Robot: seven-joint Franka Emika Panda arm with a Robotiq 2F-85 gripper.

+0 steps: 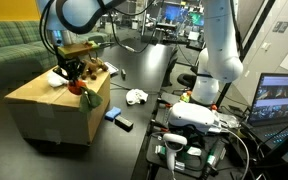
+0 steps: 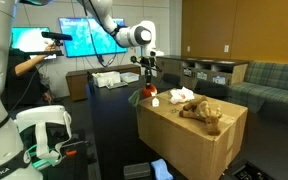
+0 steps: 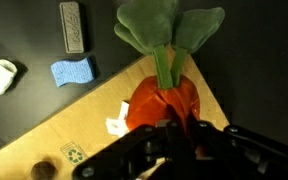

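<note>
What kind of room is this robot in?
Most likely a robotics lab or office: computer screens glow on black desks, a green sofa stands by, and the gripper holds a plush carrot at a cardboard box's edge.

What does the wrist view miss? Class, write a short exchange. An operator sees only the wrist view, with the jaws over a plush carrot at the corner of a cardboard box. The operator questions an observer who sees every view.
Operator: What else lies on the cardboard box?
Observer: A brown plush toy lies on its top, farther in than the plush carrot at the edge.
Operator: What stands beyond the box?
Observer: A green sofa stands behind it in an exterior view.
</note>
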